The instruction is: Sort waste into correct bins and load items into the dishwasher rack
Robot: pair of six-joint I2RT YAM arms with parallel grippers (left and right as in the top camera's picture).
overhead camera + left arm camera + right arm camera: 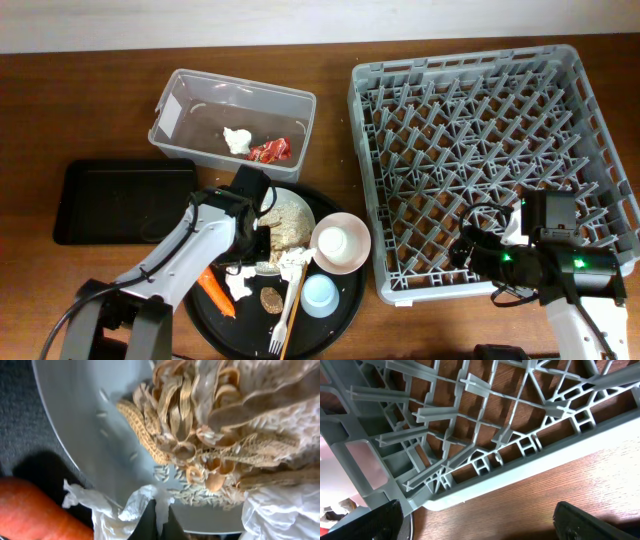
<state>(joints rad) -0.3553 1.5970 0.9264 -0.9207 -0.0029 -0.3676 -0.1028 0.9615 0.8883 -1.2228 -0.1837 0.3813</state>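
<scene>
My left gripper [244, 255] [160, 519] is shut on a crumpled white tissue [134, 509] at the near rim of the grey-white plate [75, 410], which holds the beige food heap [285, 222] [225, 435]. The orange carrot [215, 292] [30, 510] lies beside it. The clear tub [180, 100] holds a tissue [237, 140] and the red wrapper [270, 151]. My right gripper [468, 252] [480, 520] is open and empty over the grey rack [362, 130] [485, 465], near its front edge.
The round black tray [345, 310] also carries the pink bowl [352, 258] with the cream cup [335, 242] in it, the blue cup [319, 294], white fork [285, 320], brown lump [270, 298] and more tissue [292, 260]. The shallow black tray [120, 200] lies far left.
</scene>
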